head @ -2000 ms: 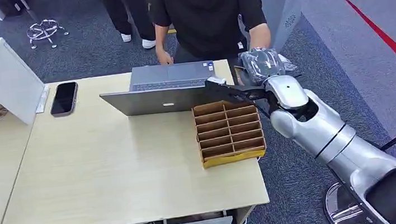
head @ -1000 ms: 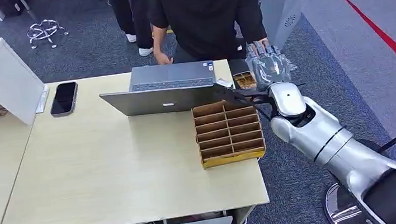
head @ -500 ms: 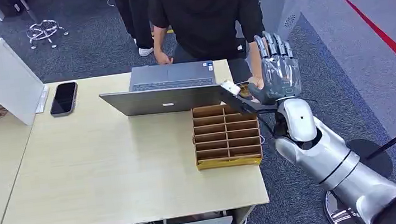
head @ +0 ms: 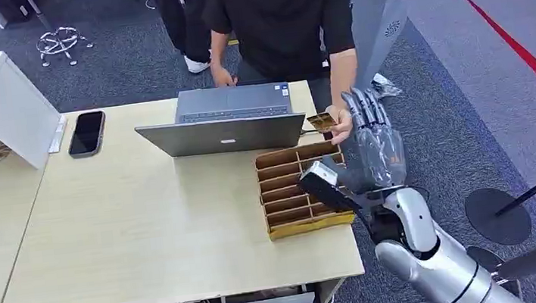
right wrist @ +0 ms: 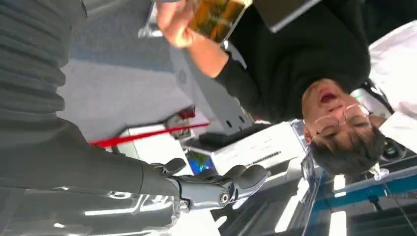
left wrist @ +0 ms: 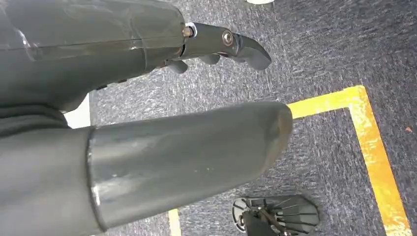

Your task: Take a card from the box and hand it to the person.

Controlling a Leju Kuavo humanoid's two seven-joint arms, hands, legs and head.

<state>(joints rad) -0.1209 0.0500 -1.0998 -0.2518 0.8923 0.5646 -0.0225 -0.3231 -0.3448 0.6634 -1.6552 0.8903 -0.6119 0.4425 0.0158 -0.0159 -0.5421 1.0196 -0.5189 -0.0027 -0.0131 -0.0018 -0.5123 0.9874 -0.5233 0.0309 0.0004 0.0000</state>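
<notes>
I see my right hand [head: 376, 156] at center right of the head view, raised above the right edge of the box [head: 296, 190], fingers straight and spread wide with nothing in them. The right wrist view agrees: the fingertips [right wrist: 246, 178] are extended and bare. The card [head: 321, 122], gold-toned, sits just above the box in the frame, pinched in the person's hand [head: 338, 124] right beside my fingertips; I cannot tell whether they touch. In the right wrist view the same card [right wrist: 216, 14] shows at the top, held by that hand [right wrist: 172, 22]. The person [head: 276, 13] in a black shirt leans in at top center behind the table [head: 145, 234].

The cardboard box, split into rows of slots, rests near the table's lower right corner. A grey laptop [head: 227, 118] stands open just above it, and a black phone [head: 86, 132] lies at upper left of the table.

My left hand [left wrist: 147, 108] hangs over blue carpet with a yellow floor line [left wrist: 373, 147]; its fingers hold nothing and look apart.
</notes>
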